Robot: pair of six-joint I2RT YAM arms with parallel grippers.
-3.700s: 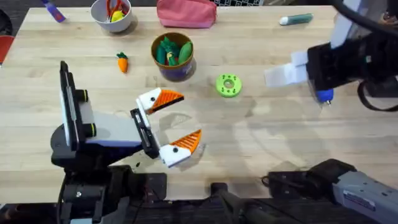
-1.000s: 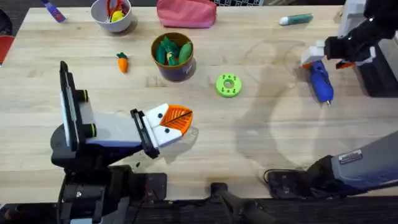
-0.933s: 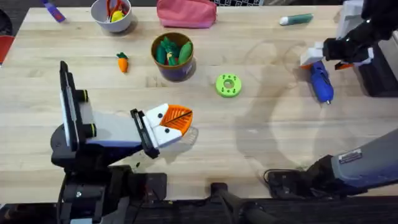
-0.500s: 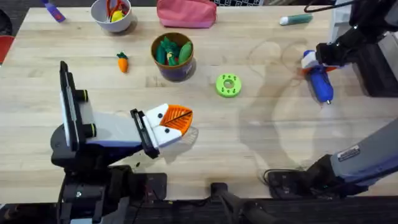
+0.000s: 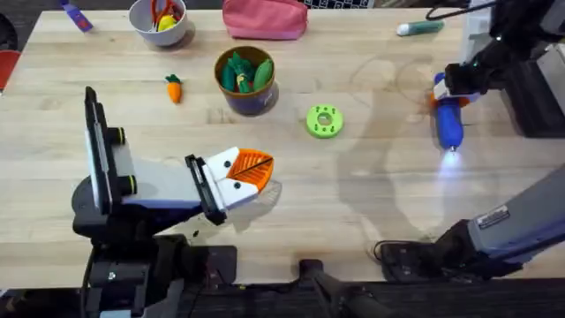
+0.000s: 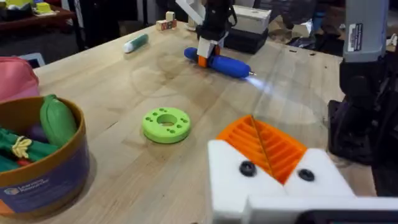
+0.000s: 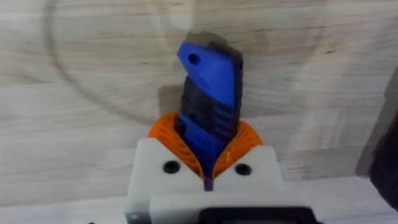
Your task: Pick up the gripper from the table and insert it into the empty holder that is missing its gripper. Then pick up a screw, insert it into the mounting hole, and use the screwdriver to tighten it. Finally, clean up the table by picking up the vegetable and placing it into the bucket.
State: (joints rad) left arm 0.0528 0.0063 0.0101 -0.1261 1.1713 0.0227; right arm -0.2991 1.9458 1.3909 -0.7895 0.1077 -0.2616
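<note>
While my right hand (image 5: 448, 88) sits at the far right of the bench (image 5: 371, 203), I see its orange pads (image 7: 163, 132) pinching the blue screwdriver (image 5: 449, 124) near its rear end. In the right wrist view the blue body runs straight out from between the fingers, and in the overhead view the tool lies low along the wood with its tip pointing away from the hand, a small patch of light on the bench just beyond that tip. The left wrist view shows the same glow at the tip.

My left hand (image 5: 250, 177) rests well apart from it, toward the near left of the bench, its two white holders (image 6: 273, 180) pressed together with the ribbed orange faces meeting; nothing is between them. The green disc (image 5: 324, 121) lies between the two hands, nearer the left one. Beyond the left hand stands the bucket (image 5: 244, 99), with green toy vegetables (image 5: 245, 72) inside. The carrot (image 5: 174, 87) lies on the wood just beside the bucket, on the side away from the right hand, touching neither.
</note>
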